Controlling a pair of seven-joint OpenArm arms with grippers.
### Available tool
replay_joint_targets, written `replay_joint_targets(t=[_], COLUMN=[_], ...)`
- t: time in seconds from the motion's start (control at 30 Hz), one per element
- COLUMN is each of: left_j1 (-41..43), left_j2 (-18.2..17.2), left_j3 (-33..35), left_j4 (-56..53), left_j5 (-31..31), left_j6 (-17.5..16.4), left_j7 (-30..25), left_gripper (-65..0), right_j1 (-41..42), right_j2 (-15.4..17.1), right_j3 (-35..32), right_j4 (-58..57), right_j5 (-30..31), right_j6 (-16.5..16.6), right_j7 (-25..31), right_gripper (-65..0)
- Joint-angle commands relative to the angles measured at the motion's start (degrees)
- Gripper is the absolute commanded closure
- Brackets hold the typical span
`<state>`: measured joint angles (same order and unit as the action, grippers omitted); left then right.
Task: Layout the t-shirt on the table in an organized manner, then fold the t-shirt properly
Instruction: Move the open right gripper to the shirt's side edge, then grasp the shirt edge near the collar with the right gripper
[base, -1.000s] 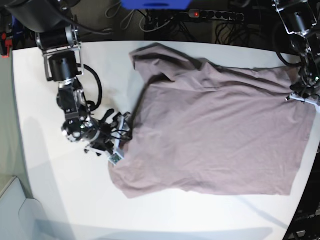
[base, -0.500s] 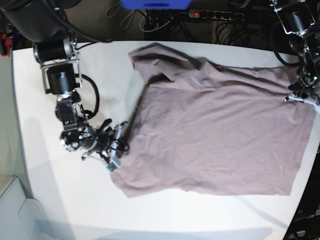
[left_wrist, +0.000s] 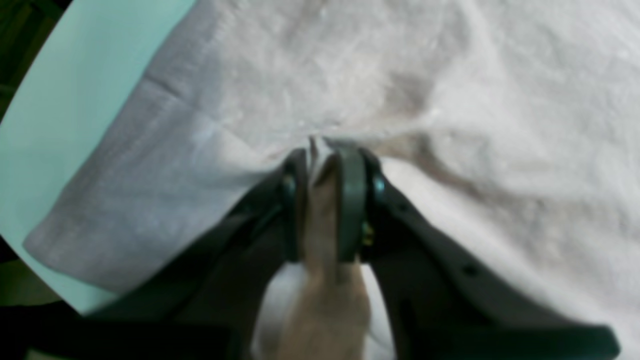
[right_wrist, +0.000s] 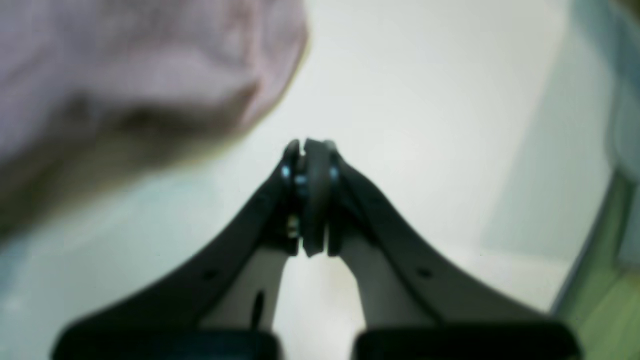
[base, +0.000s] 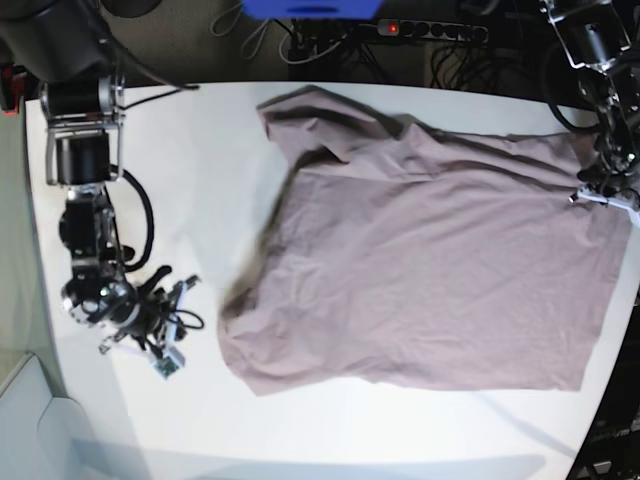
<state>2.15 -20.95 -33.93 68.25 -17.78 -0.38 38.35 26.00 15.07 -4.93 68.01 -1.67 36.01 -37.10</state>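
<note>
Soft, limp t-shirt (base: 430, 270): left fingers (left_wrist: 325, 165) pinch its hem; right fingers (right_wrist: 306, 165) clenched empty beside it; grip edges.

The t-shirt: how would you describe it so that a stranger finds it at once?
Look at the white table. Spread across its middle and right side lies the t-shirt, a dusty-pink cloth with wrinkles. It is the only cloth there; everything else nearby is dark robot metal.

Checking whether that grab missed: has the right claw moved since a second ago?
Yes. The right claw has pulled away from the t-shirt, toward the table's left edge, shut on nothing.
</note>
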Motion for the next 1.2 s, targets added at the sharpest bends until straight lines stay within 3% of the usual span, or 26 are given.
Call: replay_joint_targets(t=[0.0,0.13,0.33,0.6,0.67,0.73,1.07,1.17], left_j1=[-0.44,-0.44,-0.61,-0.79,-0.70,-0.61,-0.35,0.62], left_j2=[-0.98,-0.98,-0.98,-0.63,-0.63,-0.54,0.86,0.86], left_j3=[-0.13,-0.13,-0.13,-0.13,-0.13,-0.05,-0.13,-0.13], left_j4=[0.63,0.63,0.63,0.63,0.72,0.72,0.72,0.72], left_j5=[-0.11,-0.11,-0.11,-0.37,-0.37,-0.46,-0.20,-0.37], left_j6=[0.16,0.16,0.16,0.16,0.16,0.16,0.16,0.16], left_j7=[0.03,0.03,-0.06,-0.06,-0.06,-0.06,0.38,0.38], left_gripper=[-10.5,-10.5,-10.5,-10.5,-10.5,-10.5,-10.5,-10.5], right_j1=[0.33,-5.03,-11.71,-18.39,-18.57,-18.31,-14.61,-13.21], right_j2=[-0.96,-2.98,-3.77,-5.00,-6.32,-7.91,-20.04,-20.21], right_j3=[0.05,-1.09,-9.97,-20.79,-21.84,-21.93,-22.02,-21.66], right_j4=[1.75,3.24,4.74,19.16,21.53,22.59,19.16,19.16], right_j5=[0.57,0.57,0.57,0.57,0.57,0.66,0.49,0.49], right_j6=[-0.10,-0.10,-0.10,-0.01,0.96,3.99,3.99,3.99], right_j7=[-0.13,-2.41,-2.06,-1.89,-1.89,-1.89,-1.97,-2.50], right_gripper=[0.0,0.0,-9.0,-9.1,-9.1,-9.1,-9.7,-9.7])
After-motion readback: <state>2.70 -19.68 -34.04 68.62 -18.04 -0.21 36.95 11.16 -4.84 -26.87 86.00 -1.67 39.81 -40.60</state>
